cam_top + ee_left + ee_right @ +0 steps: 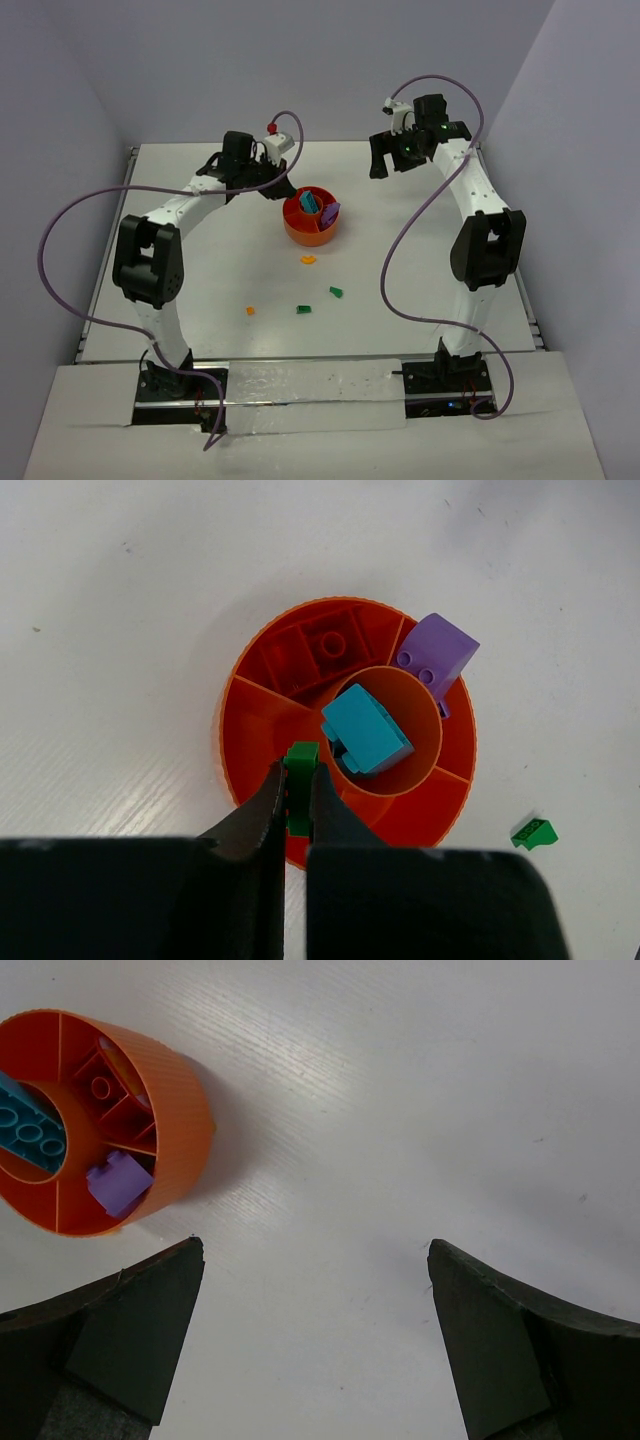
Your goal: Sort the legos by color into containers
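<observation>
Over the bowl (228,742), at its left rim, a green brick (299,780) sits clamped in the left gripper (297,777), not yet dropped. Teal block (365,730), purple block (437,655) and red brick (333,645) are already inside. Four small bricks (304,309) lie loose nearer. The right gripper (315,1248) hangs wide, empty.

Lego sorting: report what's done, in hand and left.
Done: teal block, purple block and red pieces sit in the orange bowl. In hand: the left end effector grips a green brick above the bowl; the right end effector is open, empty. Left: two loose green bricks and two orange bricks on the table.
</observation>
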Action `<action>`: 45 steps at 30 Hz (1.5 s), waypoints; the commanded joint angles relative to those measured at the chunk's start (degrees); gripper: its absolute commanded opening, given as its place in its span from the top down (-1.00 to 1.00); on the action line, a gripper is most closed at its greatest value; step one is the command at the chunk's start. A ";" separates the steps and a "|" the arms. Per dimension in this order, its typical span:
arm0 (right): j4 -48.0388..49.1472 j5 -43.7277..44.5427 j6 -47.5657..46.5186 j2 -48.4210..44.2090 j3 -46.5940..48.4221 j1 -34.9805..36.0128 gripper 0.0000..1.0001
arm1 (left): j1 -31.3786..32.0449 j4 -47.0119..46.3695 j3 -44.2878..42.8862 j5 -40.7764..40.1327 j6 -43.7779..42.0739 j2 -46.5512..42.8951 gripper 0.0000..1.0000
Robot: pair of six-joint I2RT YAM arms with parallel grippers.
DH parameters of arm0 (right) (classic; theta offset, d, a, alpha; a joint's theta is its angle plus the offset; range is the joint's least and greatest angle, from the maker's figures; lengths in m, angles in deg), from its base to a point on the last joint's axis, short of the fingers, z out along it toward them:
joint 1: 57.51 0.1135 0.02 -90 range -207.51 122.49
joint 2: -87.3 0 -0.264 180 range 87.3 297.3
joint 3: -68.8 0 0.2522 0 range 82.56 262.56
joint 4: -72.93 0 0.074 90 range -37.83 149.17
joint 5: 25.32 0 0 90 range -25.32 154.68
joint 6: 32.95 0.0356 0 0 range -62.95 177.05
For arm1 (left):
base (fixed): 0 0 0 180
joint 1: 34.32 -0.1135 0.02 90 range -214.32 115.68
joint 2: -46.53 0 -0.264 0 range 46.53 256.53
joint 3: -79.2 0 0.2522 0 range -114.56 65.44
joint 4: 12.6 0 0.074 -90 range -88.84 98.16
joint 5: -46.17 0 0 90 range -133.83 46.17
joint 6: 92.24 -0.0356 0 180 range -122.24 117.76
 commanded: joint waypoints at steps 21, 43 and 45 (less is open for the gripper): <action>1.06 -1.18 -0.30 -6.56 -2.67 -1.43 -0.99 | -0.64 -5.70 7.89 6.99 -11.24 -15.08 -0.17; 1.70 -6.00 -1.32 -14.99 -13.67 -9.86 -1.00 | 25.79 24.13 9.95 2.72 -53.38 -8.12 -0.11; 1.95 -5.98 -1.38 -15.57 -14.32 -10.12 -1.00 | 26.36 23.81 10.12 2.19 -54.72 -6.31 -0.10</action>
